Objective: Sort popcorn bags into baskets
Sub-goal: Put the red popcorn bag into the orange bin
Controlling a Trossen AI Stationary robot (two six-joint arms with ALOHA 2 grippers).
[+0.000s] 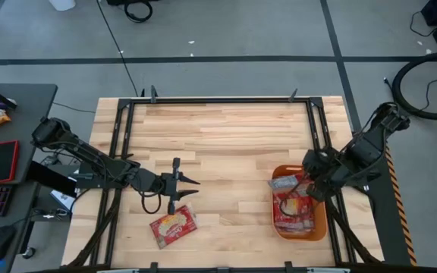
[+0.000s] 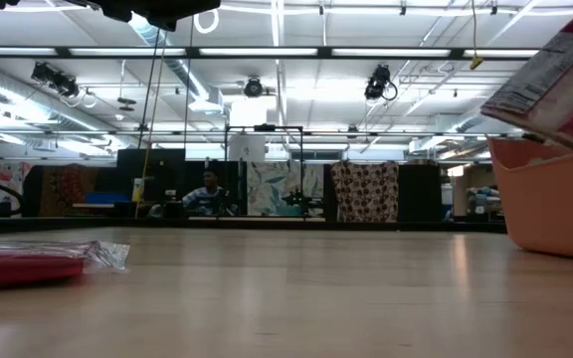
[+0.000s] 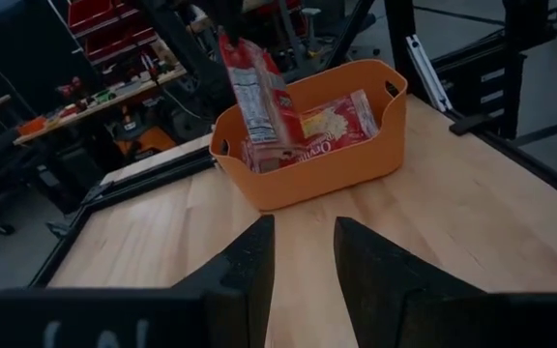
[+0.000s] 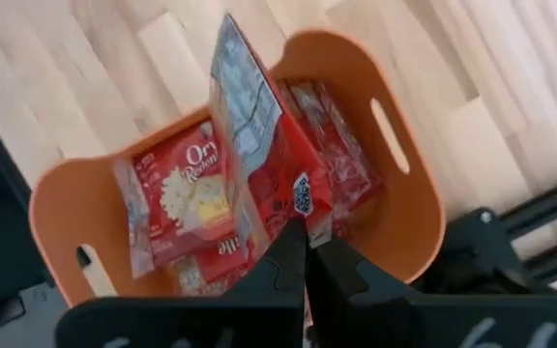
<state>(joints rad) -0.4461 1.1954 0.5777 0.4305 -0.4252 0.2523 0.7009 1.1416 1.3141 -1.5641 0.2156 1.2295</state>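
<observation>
Pinched between the dark fingers of the right hand (image 4: 305,253), a flat red rectangular popcorn bag (image 4: 264,155) hangs edge-down over the orange plastic tub with rounded corners and low walls (image 4: 414,193). That grip by one edge lets the packet dangle upright, so it should slide in among the others rather than land across the rim. Several more red packets already lie inside, one showing its yellow-cream popcorn picture (image 4: 190,198). From above, the tub sits near the right front of the wooden desk (image 1: 226,144), just beside the right frame rail. One red popcorn packet (image 1: 173,225) is still on the desk, flat near the front edge; the left hand (image 1: 182,191) hovers just behind it with fingers spread and empty, probably placed to take it next.
</observation>
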